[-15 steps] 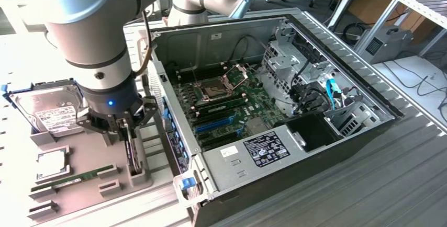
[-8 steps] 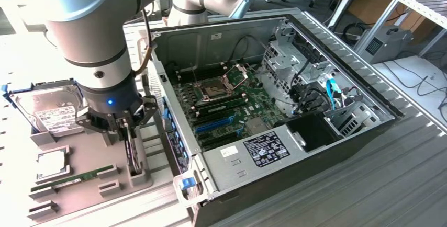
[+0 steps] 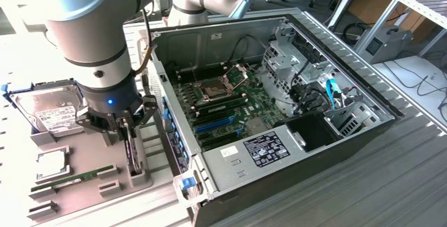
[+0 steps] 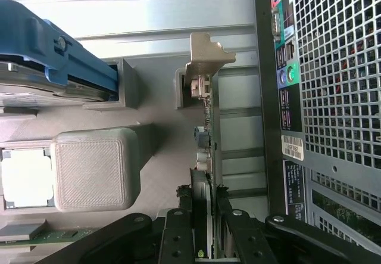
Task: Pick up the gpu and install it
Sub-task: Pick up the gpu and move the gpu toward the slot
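One arm: reaches down over the gray tray, which lies at the exterior view's left of the case.
Gripper: fingers pressed to both sides of the gpu, clamping its upper edge.
Gpu: thin dark card standing on edge in the tray and held by the gripper. It is near the tray's side next to the case and runs alongside the case's perforated wall.
Bracket: silver, at the gpu's far end, just beside a gray slot block.
Case: open on top, with the motherboard exposed.
Drive: in the tray, in a blue frame, apart from the gpu.
RAM: green stick lying in the tray.
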### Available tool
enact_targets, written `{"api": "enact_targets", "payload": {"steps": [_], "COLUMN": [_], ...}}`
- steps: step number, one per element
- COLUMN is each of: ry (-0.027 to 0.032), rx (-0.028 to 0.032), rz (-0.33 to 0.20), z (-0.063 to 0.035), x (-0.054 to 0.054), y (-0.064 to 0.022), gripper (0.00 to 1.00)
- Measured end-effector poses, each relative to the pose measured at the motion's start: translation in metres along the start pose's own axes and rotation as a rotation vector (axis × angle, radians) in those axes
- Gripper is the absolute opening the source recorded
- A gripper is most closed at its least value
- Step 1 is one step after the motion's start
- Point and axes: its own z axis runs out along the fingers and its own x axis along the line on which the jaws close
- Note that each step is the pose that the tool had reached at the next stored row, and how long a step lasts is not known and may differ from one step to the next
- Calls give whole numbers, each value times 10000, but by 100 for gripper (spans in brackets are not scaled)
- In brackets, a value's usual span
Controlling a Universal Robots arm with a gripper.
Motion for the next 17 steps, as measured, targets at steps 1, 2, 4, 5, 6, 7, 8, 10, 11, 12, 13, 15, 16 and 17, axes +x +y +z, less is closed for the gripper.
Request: {"api": "enact_targets", "payload": {"steps": [1,2,4,5,6,7,8,10,11,12,13,15,16,17], "ry": [-1,-1,-1,-1,-1,0,-1,-1,0,-1,-1,0,-1,-1], "rx": [-1,-1,-1,0,0,0,-1,-1,0,-1,-1,0,-1,0], "rz": [0,0,0,0,0,0,0,0,0,0,0,0,0,0], "z": [-4,-10,-11,-12,-13,-14,-18,-21,-22,-24,-25,-29,-31,-33], "x": [0,0,0,0,0,0,-1,-1,-1,-1,-1,-1,-1,-1], "y": [0,1,1,0,0,0,1,1,1,1,1,1,1,1], "gripper": [27,27,27,27,27,27,27,27,27,27,27,27,27,27]}}
